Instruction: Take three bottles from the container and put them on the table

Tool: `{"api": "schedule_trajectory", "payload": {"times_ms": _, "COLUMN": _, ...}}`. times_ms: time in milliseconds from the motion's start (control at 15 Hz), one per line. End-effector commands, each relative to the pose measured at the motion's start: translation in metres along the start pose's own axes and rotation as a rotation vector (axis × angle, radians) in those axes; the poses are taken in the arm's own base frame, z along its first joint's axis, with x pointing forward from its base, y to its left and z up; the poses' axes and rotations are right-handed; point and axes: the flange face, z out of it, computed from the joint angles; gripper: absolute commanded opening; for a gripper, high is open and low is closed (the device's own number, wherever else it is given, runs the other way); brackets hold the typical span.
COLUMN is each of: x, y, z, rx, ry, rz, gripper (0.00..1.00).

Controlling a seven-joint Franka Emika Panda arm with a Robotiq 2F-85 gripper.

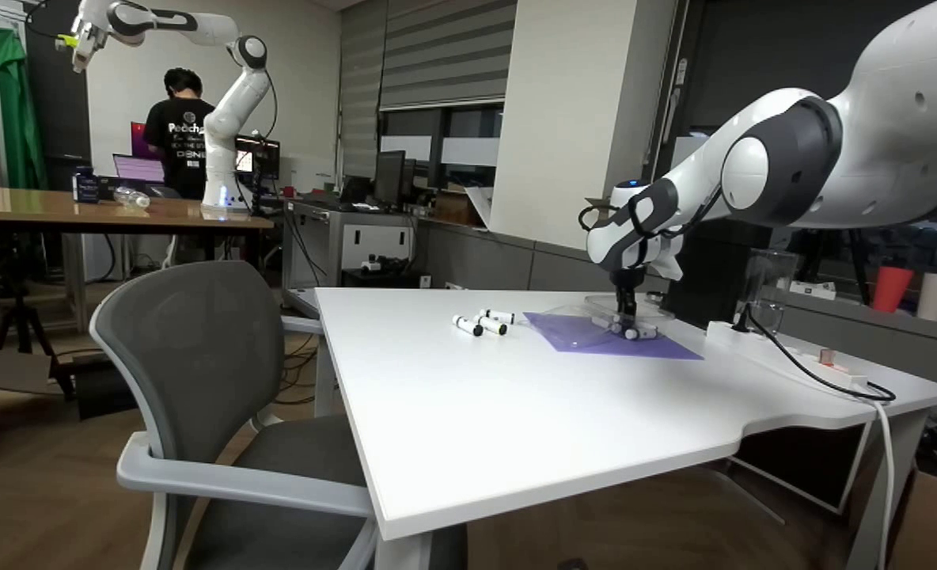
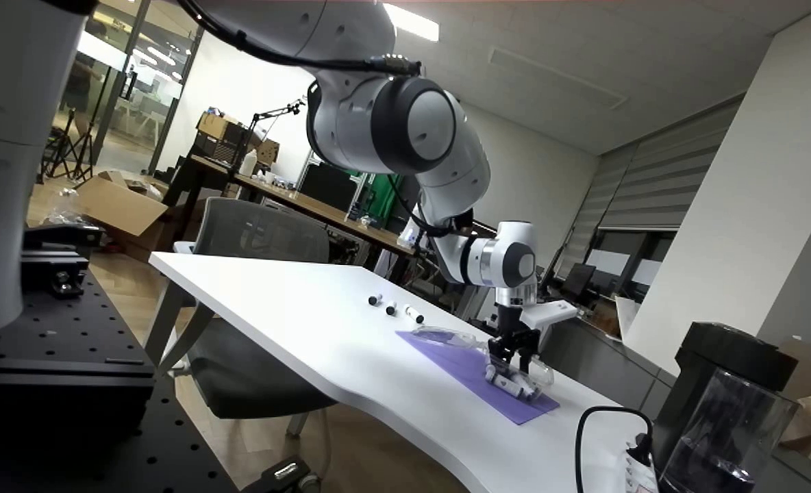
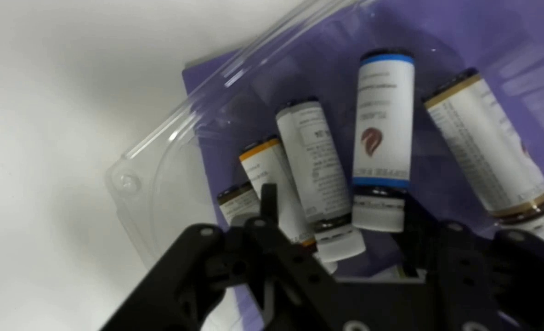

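Wrist view gives me the gripper [image 3: 340, 207] with its fingers well apart, and a pair of bottles showing in the gap between them. Of that pair, the blue-banded bottle [image 3: 383, 119] has its white cap right beside one finger; whether they touch, I cannot tell. The white-labelled bottle [image 3: 315, 161] lies along its other side. My opposite finger overlaps the orange-banded bottle [image 3: 276, 172], and just outside that finger is the brown-banded bottle [image 3: 240, 204]. Beyond the finger by the blue bands, I have the tan-banded bottle [image 3: 490, 147]. All five lie in the clear container [image 3: 128, 183], below the gripper on the purple sheet [image 2: 450, 359]. Both exterior views show me three bottles [image 1: 489, 324] close together on the white table [image 1: 532, 435], well apart from the gripper.
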Motion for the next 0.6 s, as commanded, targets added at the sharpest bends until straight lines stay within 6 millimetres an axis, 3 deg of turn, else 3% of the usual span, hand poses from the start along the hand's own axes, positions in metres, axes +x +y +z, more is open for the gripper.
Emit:
{"api": "schedule_trajectory", "payload": {"times_ms": 0, "x": 0.0021, "y": 0.0024, "z": -0.0029, "rx": -0.031, "ry": -0.019, "rz": 0.038, "gripper": 0.32}}
{"api": "schedule_trajectory", "payload": {"times_ms": 267, "x": 0.0035, "y": 0.0043, "z": -0.0059, "rx": -0.045, "ry": -0.032, "rz": 0.041, "gripper": 0.05}}
{"api": "schedule_trajectory", "payload": {"times_ms": 533, "x": 0.0065, "y": 0.0046, "z": -0.0078, "rx": -0.043, "ry": -0.036, "rz": 0.035, "gripper": 0.07}}
